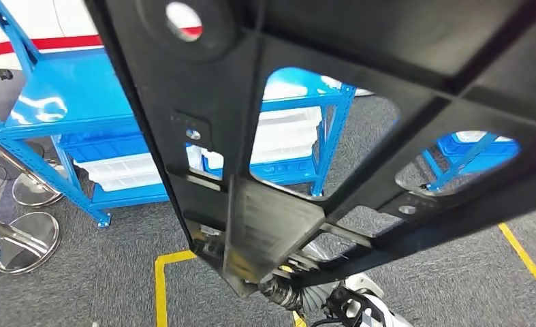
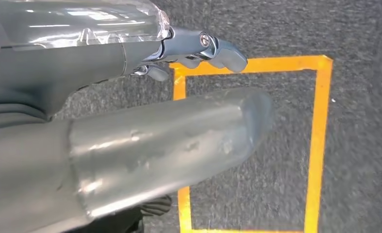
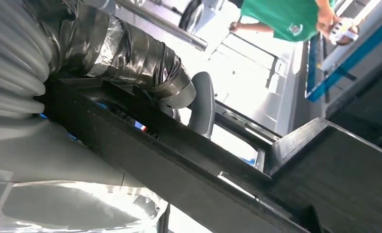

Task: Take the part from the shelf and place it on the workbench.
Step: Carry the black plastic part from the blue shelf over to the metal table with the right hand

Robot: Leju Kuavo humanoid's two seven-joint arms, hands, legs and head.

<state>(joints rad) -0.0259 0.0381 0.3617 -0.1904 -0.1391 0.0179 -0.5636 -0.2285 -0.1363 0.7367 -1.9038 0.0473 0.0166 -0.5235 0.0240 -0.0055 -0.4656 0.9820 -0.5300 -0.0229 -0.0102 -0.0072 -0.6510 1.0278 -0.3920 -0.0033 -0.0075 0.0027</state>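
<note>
Gripping the part (image 3: pixel 189 170), the right hand (image 3: pixel 106 53) lays its taped dark thumb (image 3: pixel 145 63) over one of the black bars, with the grey fingers on the opposite side of that bar, so the bar sits clamped between them. From the head view the part (image 1: pixel 319 61) is a large black frame with cut-out windows and a round hole, held up close to the camera and reaching diagonally across the scene; it is in the air, well clear of the blue shelf (image 1: pixel 81 102) seen behind it and through its openings. White bins (image 1: pixel 125 170) lie on the shelf's lower level. Left hand (image 2: pixel 155 97) hangs over grey carpet, holding nothing: its thumb points straight out and its fingers (image 2: pixel 218 48) are curled loosely, apart from the thumb. Below it, yellow tape (image 2: pixel 320 145) marks a rectangle on the carpet. Beyond the part, in the right wrist view, a person in a green shirt (image 3: pixel 286 19) stands in the background.
</note>
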